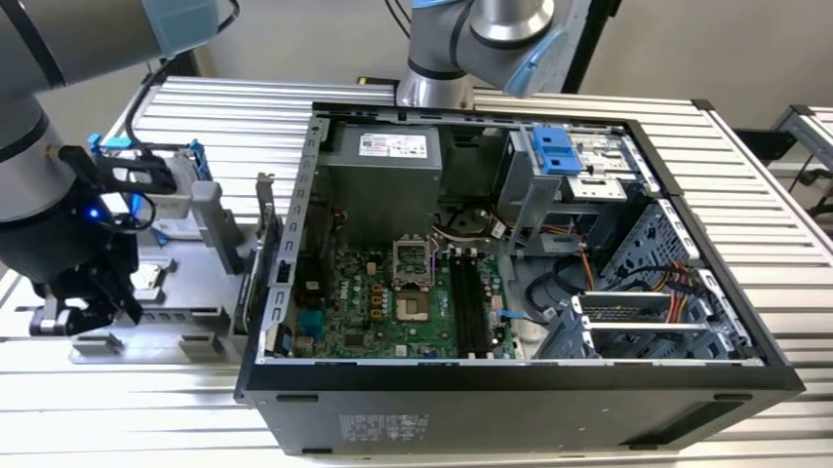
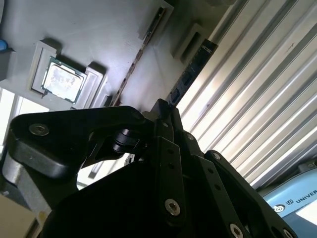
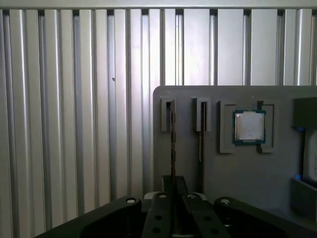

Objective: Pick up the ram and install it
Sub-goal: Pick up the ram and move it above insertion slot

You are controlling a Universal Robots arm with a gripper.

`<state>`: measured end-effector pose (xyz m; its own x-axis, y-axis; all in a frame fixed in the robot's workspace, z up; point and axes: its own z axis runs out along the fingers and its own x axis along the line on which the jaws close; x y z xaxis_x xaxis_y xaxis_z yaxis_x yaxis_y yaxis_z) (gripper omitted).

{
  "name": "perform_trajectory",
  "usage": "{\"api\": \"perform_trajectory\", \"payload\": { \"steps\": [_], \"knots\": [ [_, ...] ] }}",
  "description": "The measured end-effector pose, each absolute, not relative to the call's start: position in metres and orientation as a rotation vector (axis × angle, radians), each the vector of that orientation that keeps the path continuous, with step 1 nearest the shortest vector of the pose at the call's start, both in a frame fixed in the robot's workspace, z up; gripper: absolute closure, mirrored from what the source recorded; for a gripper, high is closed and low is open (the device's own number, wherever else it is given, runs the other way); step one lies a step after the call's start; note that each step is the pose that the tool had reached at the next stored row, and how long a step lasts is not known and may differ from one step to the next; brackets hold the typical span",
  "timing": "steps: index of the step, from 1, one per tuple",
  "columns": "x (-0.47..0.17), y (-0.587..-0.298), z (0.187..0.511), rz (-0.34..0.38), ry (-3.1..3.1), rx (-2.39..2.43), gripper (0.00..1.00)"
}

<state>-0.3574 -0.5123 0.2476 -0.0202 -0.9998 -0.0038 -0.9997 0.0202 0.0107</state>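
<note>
Ram (image 3: pixel 173 144) was held in my gripper above the empty slot nearest the tray's (image 3: pixel 237 188) outer edge, the one bordering the bare slats of the table (image 3: pixel 74 124). A second stick (image 3: pixel 200 136) stood in the next slot and the processor (image 3: pixel 249 126) lay in its pocket further in. My gripper (image 3: pixel 174 184) looked clenched on the ram: in both wrist views the fingers (image 3: pixel 158 218) sat close together with the thin board running between them, and the stick had left its slot. I judged it light and stiff along its length, but thin and brittle against any twist. Its smooth faces could slip in the grip, and its exposed chips and contacts would not forgive a scrape. The sound hold, to my mind, was across the two flat faces near the middle of the upper edge, well off the contact edge, so that it would hang level. Room was tight on one side, since the second stick stood just beside it; the table side was open. The tray lay on the ribbed metal table, near the open case (image 1: pixel 521 390) and to its left in the exterior view. Inside the case, the black slots (image 1: pixel 463 302) ran beside the socket (image 1: pixel 412 258), a crowded spot with cables close by.
</note>
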Motion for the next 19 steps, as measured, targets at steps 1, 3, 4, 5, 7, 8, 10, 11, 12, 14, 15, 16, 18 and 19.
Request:
{"api": "perform_trajectory", "payload": {
  "steps": [1,3,4,5,7,8,10,11,12,14,15,16,18,19],
  "knots": [
    [-0.3573,-0.5123,0.2485,-0.016,-2.24,2.196,1.0],
    [-0.3574,-0.5123,0.2502,-0.016,-2.24,2.195,1.0],
    [-0.3574,-0.5123,0.2507,-0.016,-2.24,2.195,1.0],
    [-0.3574,-0.5123,0.2512,-0.016,-2.24,2.195,1.0],
    [-0.3575,-0.5122,0.2522,-0.016,-2.241,2.195,1.0],
    [-0.3575,-0.5122,0.2526,-0.016,-2.241,2.195,1.0],
    [-0.3575,-0.5122,0.2536,-0.016,-2.24,2.195,1.0],
    [-0.3574,-0.5123,0.2541,-0.016,-2.24,2.195,1.0],
    [-0.3574,-0.5123,0.2548,-0.016,-2.24,2.195,1.0],
    [-0.3574,-0.5123,0.2557,-0.016,-2.24,2.196,1.0],
    [-0.3574,-0.5123,0.2562,-0.016,-2.24,2.196,1.0],
    [-0.3574,-0.5123,0.2568,-0.016,-2.24,2.195,1.0],
    [-0.3574,-0.5123,0.2578,-0.016,-2.24,2.195,1.0],
    [-0.3574,-0.5123,0.2583,-0.016,-2.24,2.195,1.0]
  ]
}}
